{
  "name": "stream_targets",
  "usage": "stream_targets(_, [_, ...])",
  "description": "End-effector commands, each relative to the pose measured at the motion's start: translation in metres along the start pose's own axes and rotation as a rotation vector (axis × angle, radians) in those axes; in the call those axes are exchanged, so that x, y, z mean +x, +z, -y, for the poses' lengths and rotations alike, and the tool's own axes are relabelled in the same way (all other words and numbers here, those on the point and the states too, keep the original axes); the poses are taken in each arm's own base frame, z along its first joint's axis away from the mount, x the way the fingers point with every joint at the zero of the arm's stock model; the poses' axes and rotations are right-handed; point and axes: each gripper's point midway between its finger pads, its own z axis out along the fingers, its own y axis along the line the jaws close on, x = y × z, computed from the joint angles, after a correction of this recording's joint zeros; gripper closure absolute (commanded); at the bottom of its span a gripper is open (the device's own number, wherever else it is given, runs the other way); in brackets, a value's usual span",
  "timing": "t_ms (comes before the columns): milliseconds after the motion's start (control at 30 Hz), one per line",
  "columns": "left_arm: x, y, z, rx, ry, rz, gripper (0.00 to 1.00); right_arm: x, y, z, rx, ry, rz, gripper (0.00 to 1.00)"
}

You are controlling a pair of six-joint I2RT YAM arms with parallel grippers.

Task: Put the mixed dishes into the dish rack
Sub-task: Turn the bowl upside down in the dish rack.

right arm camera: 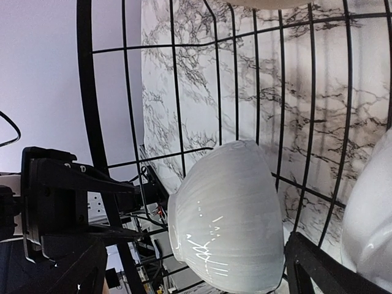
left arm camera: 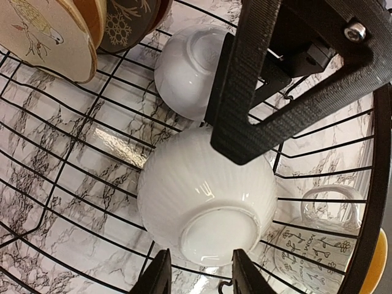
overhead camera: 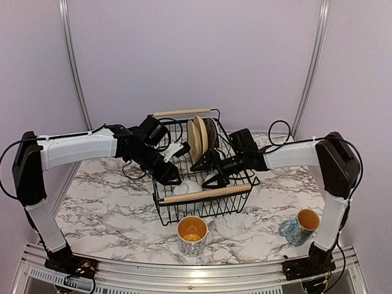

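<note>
Left gripper (left arm camera: pixel 202 272) jaws are beside the inverted white bowl (left arm camera: pixel 205 196) inside the dish rack (overhead camera: pixel 202 212); grip cannot be confirmed. Right gripper (right arm camera: pixel 193 254) stands wide apart beside it. Plates (overhead camera: pixel 201 138) and both bowls (left arm camera: pixel 184 73) are loaded; two mugs (overhead camera: pixel 192 236) stand outside the rack.

One dish rack (overhead camera: pixel 202 211) stands on one marble surface (overhead camera: pixel 110 208). It holds three plates (overhead camera: pixel 201 136) and two white bowls (left arm camera: pixel 205 196). Two orange-lined mugs (overhead camera: pixel 192 236) stand outside it.

White-shelled arms (overhead camera: pixel 79 150) — black joints (overhead camera: pixel 29 168), cables (overhead camera: pixel 278 131)
</note>
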Motion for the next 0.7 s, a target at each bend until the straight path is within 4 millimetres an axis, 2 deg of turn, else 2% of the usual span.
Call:
stream_targets(0, [-0.013,-0.015,0.006,-0.001,0.017,0.036,0.64,-0.014,-0.016,-0.018,0.029,-0.033,0.076,0.02])
stream_targets(133, [-0.017,-0.021,0.004,-0.022,0.014,0.054,0.63,-0.018,-0.020,-0.030,0.055,-0.106,0.102,0.02])
stream_targets(233, [-0.021,-0.026,0.002,-0.042,0.004,0.069,0.61,-0.028,-0.029,-0.038,0.111,-0.210,0.148,0.02])
stream_targets(400, [-0.030,-0.040,0.002,-0.067,-0.003,0.116,0.58,-0.036,-0.045,-0.066,0.133,-0.407,0.191,0.02])
stream_targets(533, [-0.048,-0.065,0.002,-0.108,0.003,0.212,0.54,-0.027,-0.059,-0.101,0.065,-0.622,0.197,0.02])
stream_targets(667, [-0.071,-0.101,-0.002,-0.175,-0.048,0.342,0.49,-0.015,-0.077,-0.129,0.039,-0.851,0.216,0.02])
